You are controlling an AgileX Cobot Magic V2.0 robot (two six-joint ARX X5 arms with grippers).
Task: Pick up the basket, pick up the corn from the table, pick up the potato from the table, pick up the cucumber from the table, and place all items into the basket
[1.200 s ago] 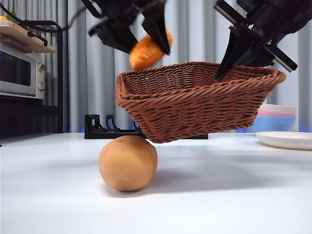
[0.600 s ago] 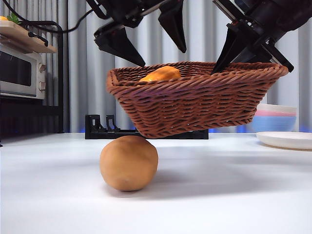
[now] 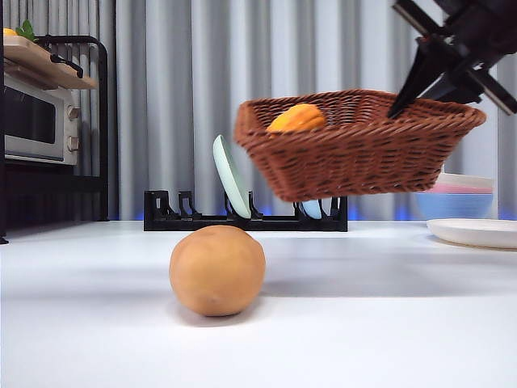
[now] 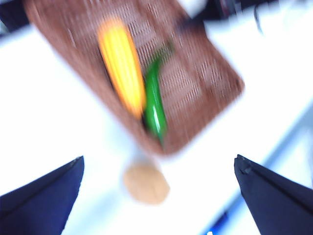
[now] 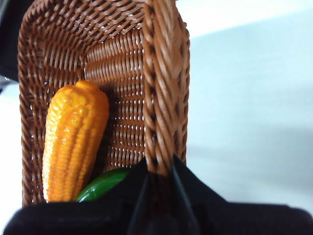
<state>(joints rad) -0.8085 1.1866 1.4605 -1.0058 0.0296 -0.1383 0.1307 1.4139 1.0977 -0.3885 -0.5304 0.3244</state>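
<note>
Above the table (image 3: 388, 339), the basket (image 3: 355, 153) hangs tilted in the air, held at its right rim by the right gripper (image 3: 420, 85), whose jaws are clamped on the braided edge; the right wrist view shows that rim (image 5: 164, 98) pinched between them. Inside the basket lie the corn (image 5: 73, 142) and, beside it, the cucumber (image 5: 100, 186), the two touching or nearly so. From the front only the corn's orange top (image 3: 297, 119) shows over the left rim. The potato (image 3: 216, 269) sits on the table, below and left of the basket, well apart from it. The left gripper (image 4: 156, 191) is high above, jaws spread wide and empty; its blurred view looks down on basket, corn (image 4: 122, 71), cucumber (image 4: 155, 105) and potato (image 4: 145, 183).
</note>
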